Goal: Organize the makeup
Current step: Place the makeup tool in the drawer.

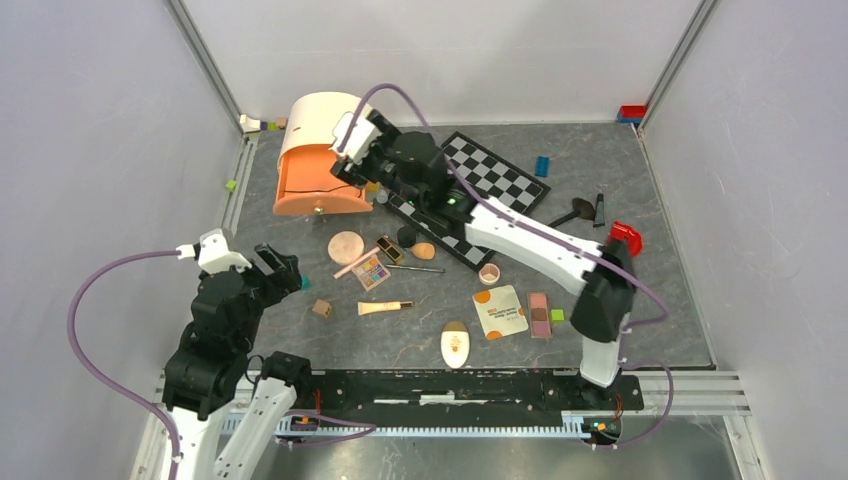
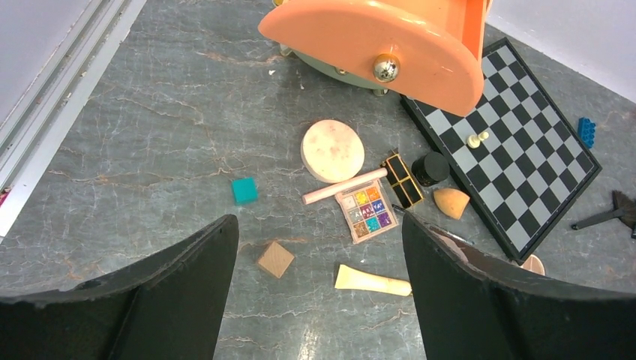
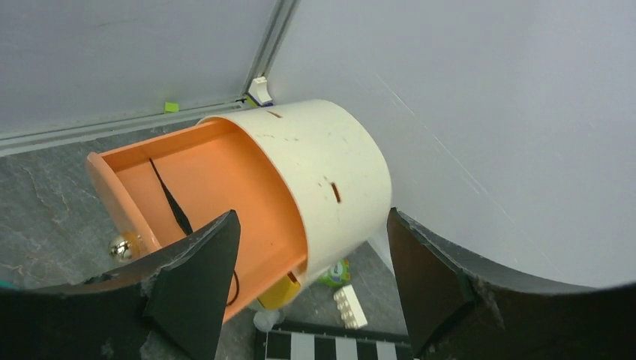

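Overhead, right tool [image 3: 311,221] gapes over the orange drawer [image 3: 217,169] (black strip inside); left tool [image 2: 319,223] released.

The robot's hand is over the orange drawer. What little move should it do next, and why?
Probably lift the right gripper away from the orange drawer and swing it toward the eyeshadow palette. Its jaws stand open and empty, a black strip already lies in the drawer, and the palette still lies outside it.

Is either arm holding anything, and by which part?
Nothing: left fingers and right fingers stand open, empty. The thin black strip lies in the orange drawer.
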